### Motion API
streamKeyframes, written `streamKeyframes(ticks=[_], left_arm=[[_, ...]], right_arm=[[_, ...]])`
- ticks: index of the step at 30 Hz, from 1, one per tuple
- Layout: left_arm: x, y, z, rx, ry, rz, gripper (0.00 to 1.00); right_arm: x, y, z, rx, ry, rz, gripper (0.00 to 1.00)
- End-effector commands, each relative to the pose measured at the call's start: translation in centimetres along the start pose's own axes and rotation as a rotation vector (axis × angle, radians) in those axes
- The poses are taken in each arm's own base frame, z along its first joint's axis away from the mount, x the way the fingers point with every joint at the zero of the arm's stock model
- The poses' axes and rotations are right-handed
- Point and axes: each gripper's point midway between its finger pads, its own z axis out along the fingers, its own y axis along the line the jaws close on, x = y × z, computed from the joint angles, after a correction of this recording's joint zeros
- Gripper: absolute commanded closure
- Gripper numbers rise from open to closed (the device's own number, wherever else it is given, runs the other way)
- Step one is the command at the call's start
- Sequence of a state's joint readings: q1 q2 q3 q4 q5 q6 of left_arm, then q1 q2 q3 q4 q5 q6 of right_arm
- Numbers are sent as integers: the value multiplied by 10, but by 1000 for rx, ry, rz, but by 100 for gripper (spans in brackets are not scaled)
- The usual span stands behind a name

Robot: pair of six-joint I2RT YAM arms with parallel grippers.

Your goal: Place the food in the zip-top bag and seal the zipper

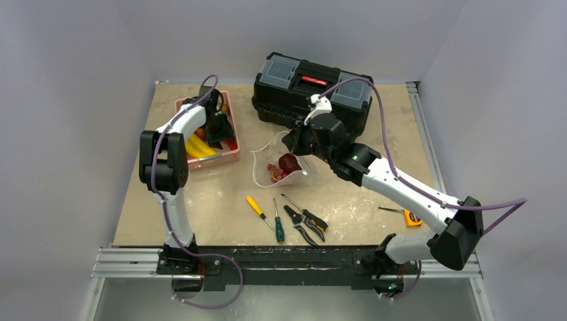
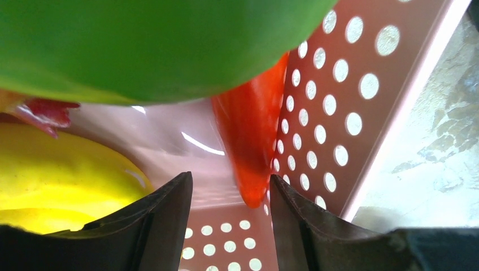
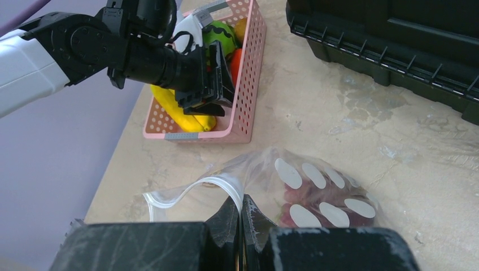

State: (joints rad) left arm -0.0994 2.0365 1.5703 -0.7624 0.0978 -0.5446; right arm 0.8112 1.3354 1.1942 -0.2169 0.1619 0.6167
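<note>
The clear dotted zip-top bag (image 1: pixel 277 164) lies mid-table with dark red food (image 1: pixel 288 162) inside; it also shows in the right wrist view (image 3: pixel 322 186). My right gripper (image 3: pixel 242 206) is shut on the bag's whitish zipper strip (image 3: pixel 186 189) and holds that edge up. My left gripper (image 2: pixel 229 195) is open inside the pink basket (image 1: pixel 231 155), its fingers on either side of the tip of a red-orange piece (image 2: pixel 251 130). A large green piece (image 2: pixel 152 45) sits above it and a yellow piece (image 2: pixel 62 169) to the left.
A black toolbox (image 1: pixel 311 93) stands behind the bag. A yellow-handled screwdriver (image 1: pixel 257 208), a green-handled screwdriver (image 1: pixel 278 224) and pliers (image 1: pixel 304 224) lie near the front. A small orange tool (image 1: pixel 411 217) lies at the right.
</note>
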Motion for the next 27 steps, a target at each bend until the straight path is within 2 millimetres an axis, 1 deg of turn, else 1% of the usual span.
streamKeyframes(ticks=[1, 5, 10, 15, 16, 19, 20, 22, 23, 27], left_arm=[[8, -3, -3, -73, 5, -46, 48], [12, -3, -2, -94, 5, -34, 50], [19, -2, -4, -159, 52, 1, 48], [28, -1, -5, -151, 67, 8, 57], [27, -2, -6, -141, 52, 5, 59], [35, 0, -9, -132, 63, 9, 63], [39, 2, -10, -135, 71, 7, 65], [48, 2, -12, -108, 88, -10, 73], [53, 3, -14, -101, 93, -26, 75], [74, 12, -20, -92, 99, -83, 76]], right_arm=[[-19, 14, -5, -46, -59, 24, 100], [-21, 13, -8, -47, -71, 26, 100], [-19, 13, -9, -48, -67, 25, 100], [-27, 12, -17, -41, -91, 25, 100], [-29, 12, -18, -41, -96, 25, 100], [-32, 11, -22, -32, -107, 20, 100], [-33, 10, -23, -31, -112, 19, 100], [-34, 10, -25, -29, -115, 17, 100], [-34, 10, -26, -29, -115, 16, 100], [-36, 9, -29, -32, -123, 13, 100]])
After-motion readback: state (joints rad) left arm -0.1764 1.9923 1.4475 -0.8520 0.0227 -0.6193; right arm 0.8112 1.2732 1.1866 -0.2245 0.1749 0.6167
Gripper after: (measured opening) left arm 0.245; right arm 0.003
